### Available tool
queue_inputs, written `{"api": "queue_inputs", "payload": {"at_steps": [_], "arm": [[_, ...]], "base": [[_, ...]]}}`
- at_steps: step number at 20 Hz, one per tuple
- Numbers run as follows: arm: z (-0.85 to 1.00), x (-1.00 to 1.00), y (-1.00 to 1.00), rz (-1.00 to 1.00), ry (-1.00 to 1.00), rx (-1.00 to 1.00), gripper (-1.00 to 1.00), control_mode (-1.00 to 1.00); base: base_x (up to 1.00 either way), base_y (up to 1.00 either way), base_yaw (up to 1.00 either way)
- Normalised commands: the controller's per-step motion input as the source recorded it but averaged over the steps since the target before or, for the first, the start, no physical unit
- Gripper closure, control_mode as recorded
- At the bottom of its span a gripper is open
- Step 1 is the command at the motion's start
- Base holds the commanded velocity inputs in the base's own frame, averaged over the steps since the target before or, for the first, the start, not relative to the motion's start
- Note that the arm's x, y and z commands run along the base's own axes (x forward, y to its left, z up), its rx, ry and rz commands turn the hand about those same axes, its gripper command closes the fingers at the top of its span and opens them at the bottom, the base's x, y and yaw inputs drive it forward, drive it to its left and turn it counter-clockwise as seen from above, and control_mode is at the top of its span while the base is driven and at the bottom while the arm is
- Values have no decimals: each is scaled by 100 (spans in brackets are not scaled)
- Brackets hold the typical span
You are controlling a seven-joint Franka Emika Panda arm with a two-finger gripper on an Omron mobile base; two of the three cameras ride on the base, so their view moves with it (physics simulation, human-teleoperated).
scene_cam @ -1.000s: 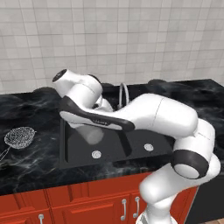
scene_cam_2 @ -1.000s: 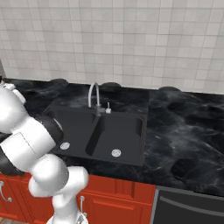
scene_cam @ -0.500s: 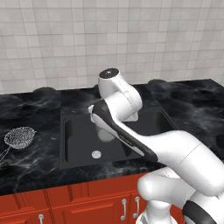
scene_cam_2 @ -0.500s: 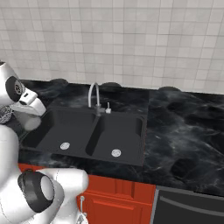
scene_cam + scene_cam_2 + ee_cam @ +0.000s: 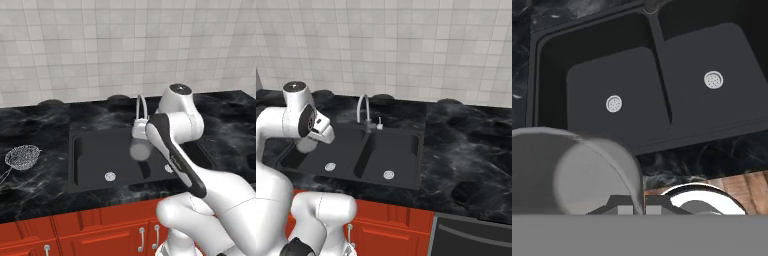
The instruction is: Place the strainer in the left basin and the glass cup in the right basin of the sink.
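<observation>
Translucent cylindrical glass cup (image 5: 140,150) is clamped in closed end effector (image 5: 140,131), held above squarish black left basin (image 5: 95,155); mesh strainer (image 5: 22,156) lies well left on marbled surface (image 5: 35,125).

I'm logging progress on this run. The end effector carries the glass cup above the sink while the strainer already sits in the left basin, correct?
Not quite. In the left base view the strainer lies on the counter, left of the sink, not in the left basin. The end effector does carry the glass cup above the sink.
</observation>
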Motion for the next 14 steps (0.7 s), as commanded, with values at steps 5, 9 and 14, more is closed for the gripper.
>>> {"api": "queue_inputs", "payload": {"at_steps": [5, 9, 14], "arm": [[0, 0, -57, 2, 0, 3, 100, -100], [0, 0, -61, 1, 0, 0, 100, -100], [-3, 4, -54, 3, 0, 0, 100, -100]], "base": [[0, 0, 0], [0, 0, 0], [0, 0, 0]]}}
